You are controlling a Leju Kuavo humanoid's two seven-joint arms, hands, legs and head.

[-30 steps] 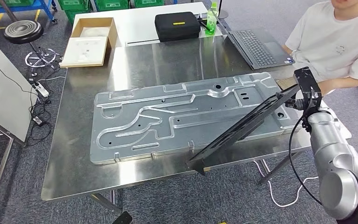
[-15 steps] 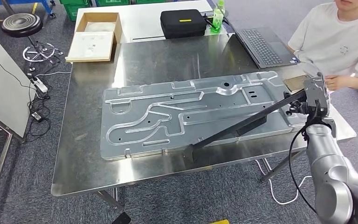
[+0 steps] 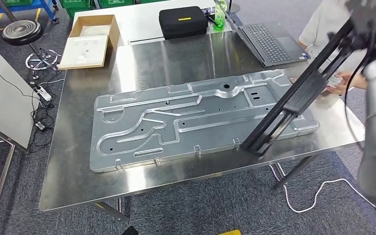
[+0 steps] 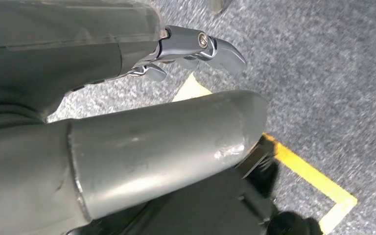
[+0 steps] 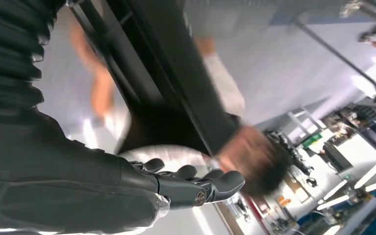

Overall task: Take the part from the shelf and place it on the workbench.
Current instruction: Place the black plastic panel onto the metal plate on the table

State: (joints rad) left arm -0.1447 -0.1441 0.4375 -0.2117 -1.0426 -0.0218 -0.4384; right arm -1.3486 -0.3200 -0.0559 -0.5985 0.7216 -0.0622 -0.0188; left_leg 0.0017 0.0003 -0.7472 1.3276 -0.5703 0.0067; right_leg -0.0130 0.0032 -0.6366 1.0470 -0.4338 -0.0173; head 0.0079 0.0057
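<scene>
The part is a long black frame, held slanting above the right end of the steel workbench. Its lower end hangs over the bench's front right area, near the edge of a large grey pressed metal plate. My right hand holds the frame's upper end, high at the far right. In the right wrist view the black frame runs past my right hand's dark fingers. My left hand hangs over grey carpet with nothing in it and its fingers apart.
A person in a white shirt sits at the bench's far right corner, close behind the frame. A laptop, a black case, a green bottle and a cardboard box lie at the back. A stool stands far left.
My right arm has risen and swung the black frame up steeper. Its lower end has moved right, along the front edge to just in front of the plate's right part. The camera has shifted slightly.
</scene>
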